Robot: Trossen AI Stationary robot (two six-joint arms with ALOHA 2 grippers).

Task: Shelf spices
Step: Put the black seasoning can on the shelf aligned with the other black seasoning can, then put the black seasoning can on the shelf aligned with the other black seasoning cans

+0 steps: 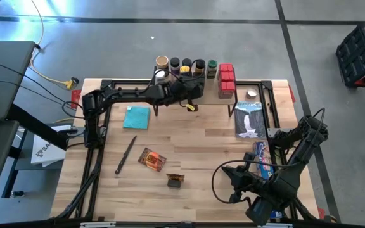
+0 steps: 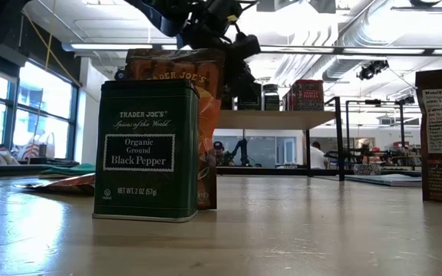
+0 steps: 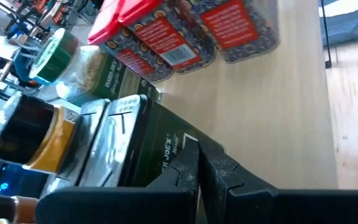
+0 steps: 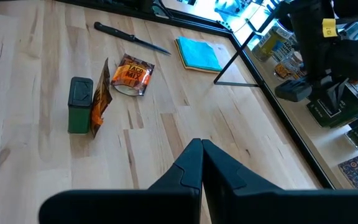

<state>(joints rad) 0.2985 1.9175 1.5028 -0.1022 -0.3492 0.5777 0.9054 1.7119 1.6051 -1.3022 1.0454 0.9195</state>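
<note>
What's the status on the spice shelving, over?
Left gripper shut, at the shelf beside the jars. Right gripper shut, idle near table's front. Pepper tin and packet still on table.

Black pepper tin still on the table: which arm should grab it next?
Right, probably. The right gripper, shut, hangs near the black pepper tin with bare table between. The left gripper, also shut, is across the table at the shelf.
</note>
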